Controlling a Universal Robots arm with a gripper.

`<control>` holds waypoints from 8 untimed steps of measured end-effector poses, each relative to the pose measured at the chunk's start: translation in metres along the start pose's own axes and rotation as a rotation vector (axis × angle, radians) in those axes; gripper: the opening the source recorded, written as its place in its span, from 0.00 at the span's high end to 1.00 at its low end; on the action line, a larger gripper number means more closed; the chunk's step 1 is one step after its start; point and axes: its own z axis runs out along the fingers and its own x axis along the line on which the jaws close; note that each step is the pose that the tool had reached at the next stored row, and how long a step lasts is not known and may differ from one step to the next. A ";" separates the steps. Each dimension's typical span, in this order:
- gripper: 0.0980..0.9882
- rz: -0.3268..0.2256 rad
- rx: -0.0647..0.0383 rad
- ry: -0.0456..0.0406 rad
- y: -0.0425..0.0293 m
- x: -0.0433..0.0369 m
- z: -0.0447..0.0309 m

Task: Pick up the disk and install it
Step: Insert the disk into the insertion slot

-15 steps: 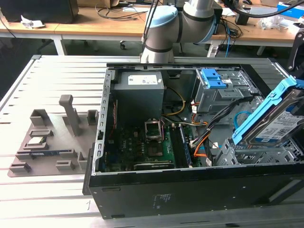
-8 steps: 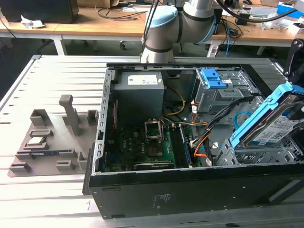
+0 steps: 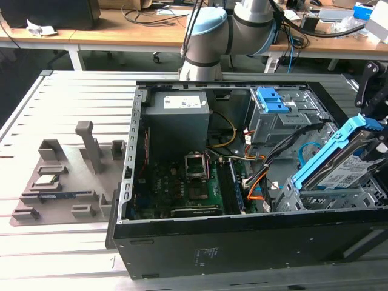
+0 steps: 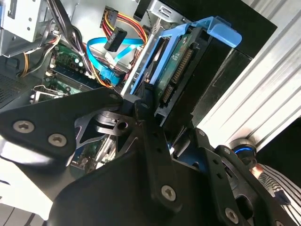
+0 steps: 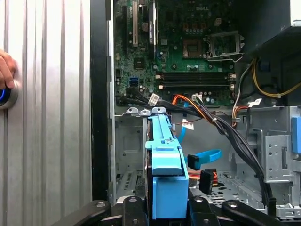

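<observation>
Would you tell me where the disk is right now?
The disk is tilted over the open computer case, at the exterior view's right, held in the gripper.

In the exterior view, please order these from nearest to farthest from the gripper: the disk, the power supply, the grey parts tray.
1. The disk, held tilted in the gripper, exterior view's right.
2. The power supply, at the case's back.
3. The grey parts tray, far left, outside the case.

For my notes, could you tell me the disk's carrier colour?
Bright blue carrier, clearest in the first wrist view.

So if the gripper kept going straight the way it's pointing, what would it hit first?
Probably the metal drive bay inside the computer case; the disk held by the gripper would touch it first, though depth is unclear.
</observation>
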 end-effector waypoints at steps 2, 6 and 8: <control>0.70 0.000 0.000 -0.0006 0.0040 0.0001 0.0015; 0.70 0.000 0.000 -0.0003 0.0153 0.0001 0.0025; 0.70 0.000 0.000 -0.0003 0.0217 0.0001 0.0030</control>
